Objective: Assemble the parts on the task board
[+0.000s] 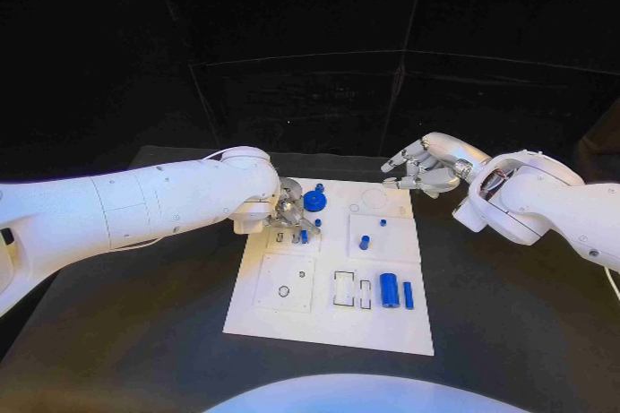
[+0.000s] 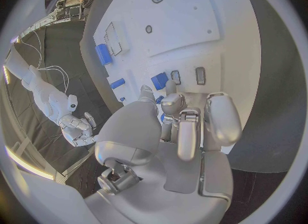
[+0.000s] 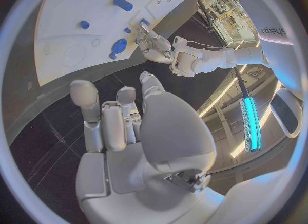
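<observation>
The black worktop (image 1: 142, 341) carries the white task board (image 1: 323, 328) square in the middle. Over its far-left corner the left hand (image 1: 287, 214) is down low, fingertips right among the small blue parts there; whether it actually pinches one, I cannot tell, the fingers cover the spot. Across the way the right hand (image 1: 424, 167) hangs above the worktop just past the board's far-right corner, fingers loosely spread and nothing in them.

On to the parts. The round blue knob (image 1: 315, 201) stands at the board's far edge, just beside the left hand. The fat blue cylinder (image 1: 389, 290) lies on the near-right part of the board, with the thin blue bar (image 1: 409, 294) right alongside it. A short blue peg (image 1: 365, 243) sits mid-board, and a tiny blue stud (image 1: 383, 222) lies just beyond it.
</observation>
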